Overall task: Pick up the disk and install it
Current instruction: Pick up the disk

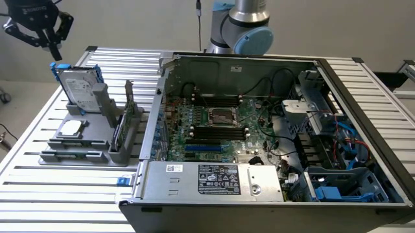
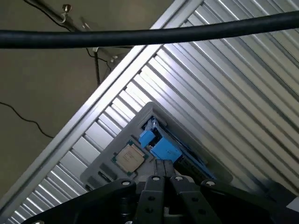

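The disk (image 1: pixel 80 88), silver-grey with a white label and blue rails, stands upright on edge in a grey holder (image 1: pixel 84 158) at the exterior view's left. My gripper (image 1: pixel 54 52) hangs in the air just above the disk's top edge, apart from it, fingers together and holding nothing. In the wrist view the shut gripper (image 2: pixel 162 177) points down at the blue top rail of the disk (image 2: pixel 161 147), seen edge-on.
The holder also carries a square silver processor chip (image 1: pixel 70 128) (image 2: pixel 130 157) and an upright memory stick (image 1: pixel 122 127). An open computer case (image 1: pixel 259 131) with motherboard and a blue-trimmed drive bay (image 1: pixel 337 190) occupies the middle and right of the slatted table (image 1: pixel 39 204). A black cable (image 2: pixel 140 35) crosses the wrist view.
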You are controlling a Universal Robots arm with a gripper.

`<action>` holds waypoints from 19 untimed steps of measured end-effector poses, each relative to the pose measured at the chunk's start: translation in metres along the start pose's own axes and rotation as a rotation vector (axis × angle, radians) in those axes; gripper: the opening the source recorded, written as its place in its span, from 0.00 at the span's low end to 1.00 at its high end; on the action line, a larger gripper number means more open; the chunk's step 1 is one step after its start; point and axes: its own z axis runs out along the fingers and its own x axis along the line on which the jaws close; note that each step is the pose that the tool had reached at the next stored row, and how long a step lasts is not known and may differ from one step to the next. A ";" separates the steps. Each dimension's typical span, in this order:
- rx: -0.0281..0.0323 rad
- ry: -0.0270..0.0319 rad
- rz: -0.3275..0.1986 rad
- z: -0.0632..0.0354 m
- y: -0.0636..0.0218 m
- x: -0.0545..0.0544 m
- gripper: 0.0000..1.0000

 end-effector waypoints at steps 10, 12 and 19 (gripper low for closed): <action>0.0028 -0.0073 -0.178 0.0005 0.0000 0.000 0.11; 0.0033 -0.0087 -0.213 0.0007 0.0001 0.000 0.11; 0.0052 -0.0140 -0.338 0.0011 0.0001 0.000 0.11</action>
